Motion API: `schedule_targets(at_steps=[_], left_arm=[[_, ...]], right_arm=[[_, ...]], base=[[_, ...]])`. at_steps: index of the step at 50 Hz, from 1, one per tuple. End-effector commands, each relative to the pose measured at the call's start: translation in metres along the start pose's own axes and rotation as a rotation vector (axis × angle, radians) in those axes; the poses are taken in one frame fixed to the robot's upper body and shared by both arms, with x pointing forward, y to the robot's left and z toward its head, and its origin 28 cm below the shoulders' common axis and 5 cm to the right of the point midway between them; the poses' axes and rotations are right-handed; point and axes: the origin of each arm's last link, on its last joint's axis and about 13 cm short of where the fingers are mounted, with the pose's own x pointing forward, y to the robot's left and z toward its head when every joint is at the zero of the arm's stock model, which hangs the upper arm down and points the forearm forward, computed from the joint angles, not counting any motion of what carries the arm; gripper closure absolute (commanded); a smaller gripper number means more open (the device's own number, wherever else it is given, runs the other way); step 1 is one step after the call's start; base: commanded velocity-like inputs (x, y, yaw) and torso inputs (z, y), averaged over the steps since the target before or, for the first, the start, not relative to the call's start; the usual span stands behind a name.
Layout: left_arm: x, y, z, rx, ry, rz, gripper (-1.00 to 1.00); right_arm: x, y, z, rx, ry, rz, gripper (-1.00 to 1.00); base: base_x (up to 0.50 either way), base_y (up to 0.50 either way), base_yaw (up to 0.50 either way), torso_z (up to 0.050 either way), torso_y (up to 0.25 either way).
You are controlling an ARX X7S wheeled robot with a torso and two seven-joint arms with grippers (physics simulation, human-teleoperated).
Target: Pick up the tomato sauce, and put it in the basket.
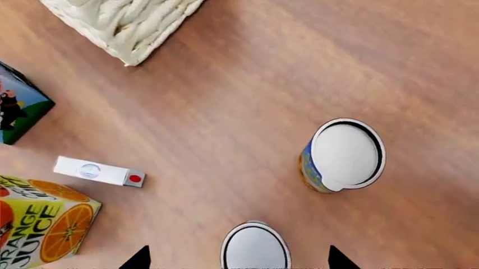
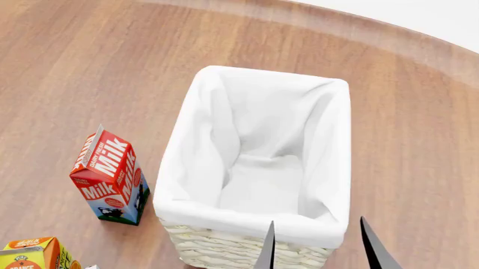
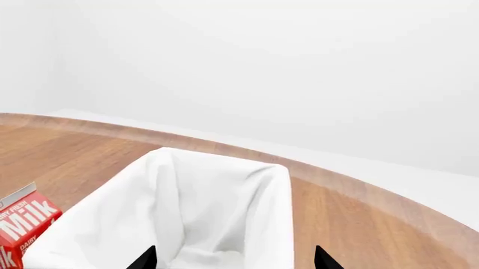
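In the left wrist view, a small can (image 1: 255, 247) shows only its round silver-grey top, seen from straight above. Its label is hidden, so I cannot confirm it is the tomato sauce. My left gripper (image 1: 239, 261) is open, one dark fingertip on each side of this can and clear of it. The cream wicker basket (image 2: 247, 217) with its white liner stands empty in the middle of the head view. Its woven corner shows in the left wrist view (image 1: 127, 25). My right gripper (image 2: 320, 251) is open and empty at the basket's near rim, facing the basket (image 3: 213, 162).
A blue-and-yellow can (image 1: 342, 156) stands close beside the silver-topped can. An orange juice carton (image 1: 41, 224), a small white box with a red dot (image 1: 97, 171) and a milk carton (image 2: 111, 178) stand on the wooden table (image 2: 90, 67) left of the basket.
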Motion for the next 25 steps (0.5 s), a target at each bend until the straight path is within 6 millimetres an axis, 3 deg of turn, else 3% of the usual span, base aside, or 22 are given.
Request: schedule_targets(at_steps=[1, 25], left_arm=[[0.008, -0.006, -0.008, -0.01, 0.02, -0.02, -1.0], [0.026, -0.011, -0.018, -0.023, 0.057, -0.056, -1.0]], right_arm=[[0.0, 0.001, 0.0, -0.001, 0.001, 0.002, -1.0], [0.001, 0.001, -0.001, -0.001, 0.003, 0.001, -1.0]], base=[[0.0, 0.0, 0.0, 0.0, 0.0], [0.0, 0.0, 0.0, 0.0, 0.0]])
